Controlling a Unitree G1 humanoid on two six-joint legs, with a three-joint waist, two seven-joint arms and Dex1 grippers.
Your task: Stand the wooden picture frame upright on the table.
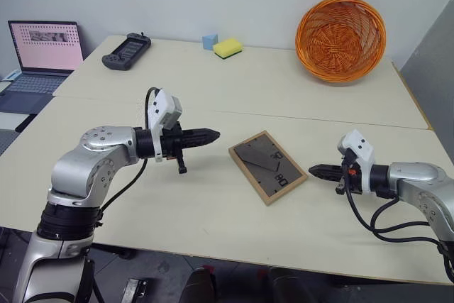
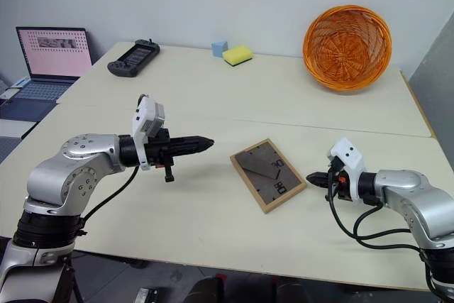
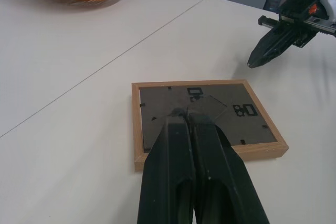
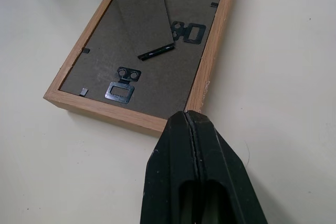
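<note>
The wooden picture frame [image 1: 267, 166] lies flat on the table [image 1: 213, 211], its dark grey backing board and prop leg [image 4: 144, 17] facing up. My left gripper [image 1: 213, 133] hovers just left of the frame, shut and empty, its tip pointing at it. To the frame's right my right gripper [image 1: 313, 170] is also shut and empty, its tip a short gap from the frame's near right corner. In the left wrist view the frame [image 3: 207, 116] lies just past my closed fingers [image 3: 181, 145], with the right gripper [image 3: 257, 59] beyond it.
An orange wicker basket [image 1: 340, 37] stands tilted at the back right. A yellow sponge [image 1: 227, 47] and a blue block [image 1: 209, 40] sit at the back centre, a black handheld controller [image 1: 126, 52] at the back left. An open laptop [image 1: 44, 51] rests on a side surface at left.
</note>
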